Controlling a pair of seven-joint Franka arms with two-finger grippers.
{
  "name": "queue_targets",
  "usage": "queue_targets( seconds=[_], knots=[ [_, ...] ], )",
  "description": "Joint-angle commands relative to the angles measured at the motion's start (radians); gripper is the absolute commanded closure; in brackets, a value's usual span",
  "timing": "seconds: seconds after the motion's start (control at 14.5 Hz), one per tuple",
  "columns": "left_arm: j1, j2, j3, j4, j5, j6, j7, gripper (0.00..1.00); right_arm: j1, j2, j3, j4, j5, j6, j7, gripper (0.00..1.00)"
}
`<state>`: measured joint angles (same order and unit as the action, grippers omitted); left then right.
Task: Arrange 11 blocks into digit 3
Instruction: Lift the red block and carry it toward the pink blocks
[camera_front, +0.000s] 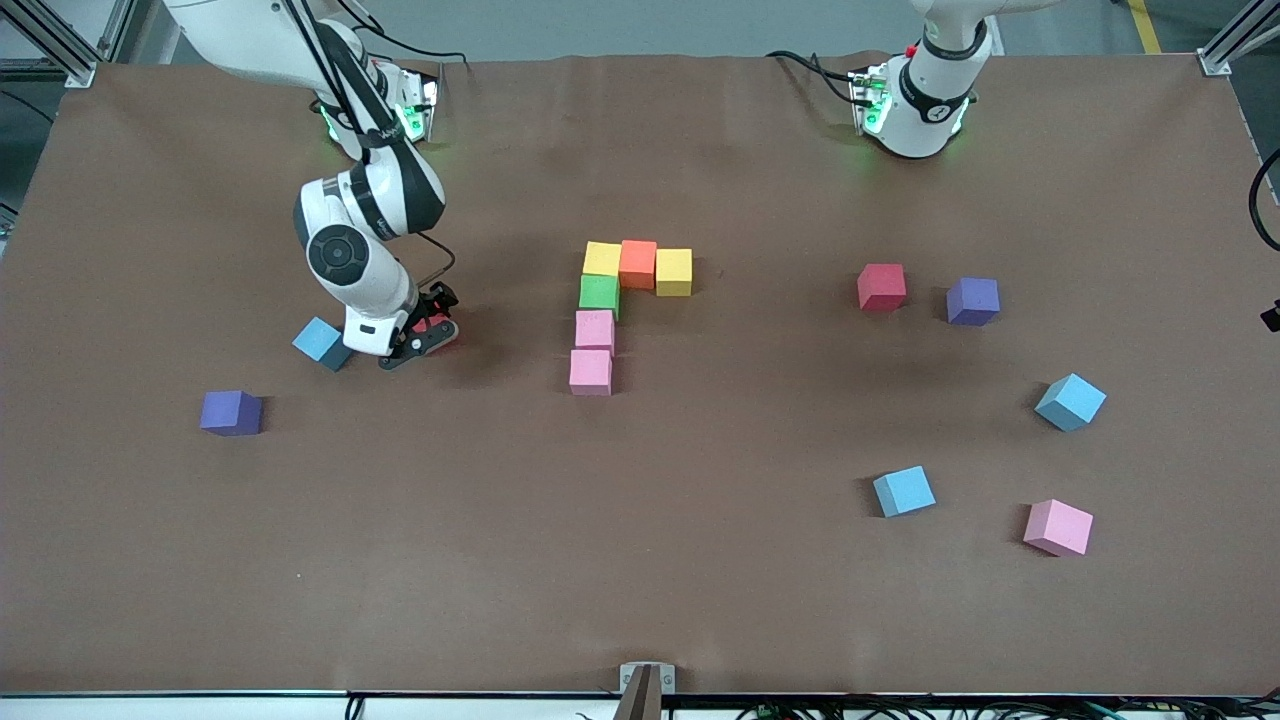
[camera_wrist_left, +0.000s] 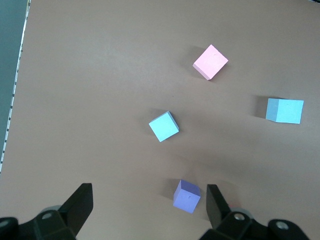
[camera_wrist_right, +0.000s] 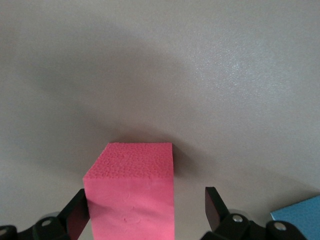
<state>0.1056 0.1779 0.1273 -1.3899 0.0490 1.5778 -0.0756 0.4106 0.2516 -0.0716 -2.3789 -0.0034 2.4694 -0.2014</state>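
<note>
The right gripper (camera_front: 428, 335) is low over the tabletop (camera_front: 640, 560) with released fingers straddling a red block (camera_wrist_right: 131, 192) (one finger touching it, the other apart), just beside a light blue block (camera_front: 321, 343). The left gripper (camera_wrist_left: 150, 210) waits high, fingers spread over a purple cube (camera_wrist_left: 187, 196). Six blocks (camera_front: 617, 300) sit joined mid-table.

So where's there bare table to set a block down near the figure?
Bare cloth lies nearer the camera than the lowest pink block, and between the yellow block and the red block. It is clear of the right gripper.
</note>
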Motion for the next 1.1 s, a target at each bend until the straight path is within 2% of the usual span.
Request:
queue_targets(
  seconds=[0.0, 0.21, 0.35, 0.76, 0.9, 1.04],
  knots=[
    [0.012, -0.002, 0.008, 0.003, 0.009, 0.004, 0.013, 0.0, 0.002, 0.001, 0.004, -0.025, -0.004, 0.034, 0.002, 0.06],
    [0.019, -0.003, 0.008, 0.003, 0.009, 0.004, 0.013, 0.0, 0.008, 0.005, 0.004, -0.023, -0.004, 0.033, 0.004, 0.31],
    [0.019, -0.003, 0.008, 0.0, 0.011, 0.002, 0.013, 0.0, 0.008, 0.005, 0.006, -0.02, -0.004, 0.025, 0.008, 0.6],
    [0.017, -0.002, 0.008, -0.001, 0.012, -0.004, 0.014, 0.0, 0.001, -0.009, 0.006, 0.024, 0.017, -0.007, 0.014, 0.62],
    [0.016, 0.0, 0.006, -0.003, 0.014, -0.005, 0.013, 0.0, -0.003, -0.006, 0.003, 0.105, 0.083, -0.047, 0.013, 0.62],
    [0.014, 0.0, 0.006, -0.001, 0.014, -0.005, 0.013, 0.0, -0.01, 0.006, 0.003, 0.264, 0.111, -0.197, 0.014, 0.63]
  ],
)
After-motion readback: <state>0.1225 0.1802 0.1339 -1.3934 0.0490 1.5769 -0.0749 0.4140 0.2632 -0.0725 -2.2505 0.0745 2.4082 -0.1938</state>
